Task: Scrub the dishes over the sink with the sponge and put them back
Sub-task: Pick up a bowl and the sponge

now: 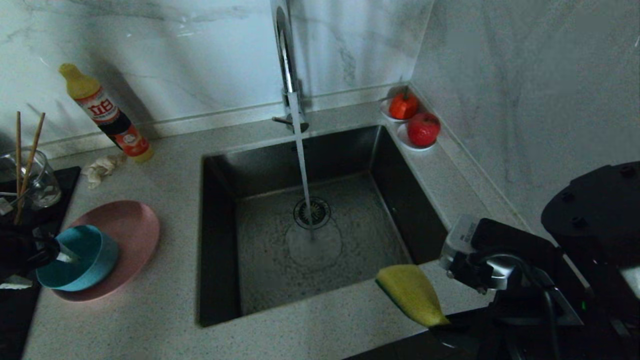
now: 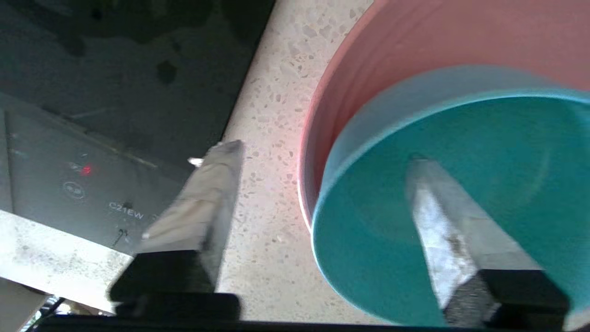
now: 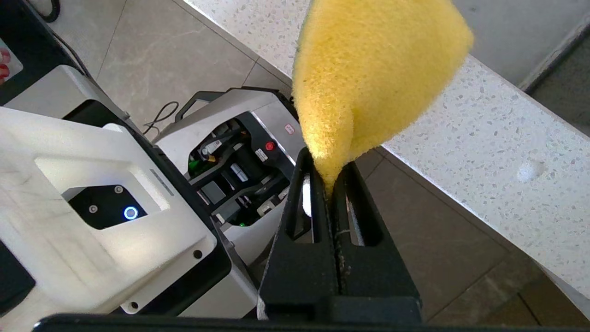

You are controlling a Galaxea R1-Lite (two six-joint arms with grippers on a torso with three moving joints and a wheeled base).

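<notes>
The teal bowl (image 1: 82, 257) (image 2: 461, 193) rests in the pink plate (image 1: 132, 227) (image 2: 415, 41) on the counter left of the sink (image 1: 425, 200). My left gripper (image 1: 56, 255) (image 2: 325, 153) is open and straddles the bowl's left rim. One finger (image 2: 438, 212) is over the bowl's inside and the other (image 2: 212, 189) is over the counter; neither presses on the rim. The chopsticks (image 1: 25, 160) stand in a glass cup (image 1: 42, 182). My right gripper (image 1: 442, 327) (image 3: 328, 177) is shut on the yellow sponge (image 1: 412, 295) (image 3: 373, 69) over the counter's front edge, right of the sink.
Water runs from the faucet (image 1: 286, 60) onto the drain strainer (image 1: 312, 212). A dish soap bottle (image 1: 107, 115) and a paper wad (image 1: 102, 167) lie behind the plate. A black cooktop (image 2: 115, 83) borders the plate. Two saucers with red fruit (image 1: 415, 122) fill the back right corner.
</notes>
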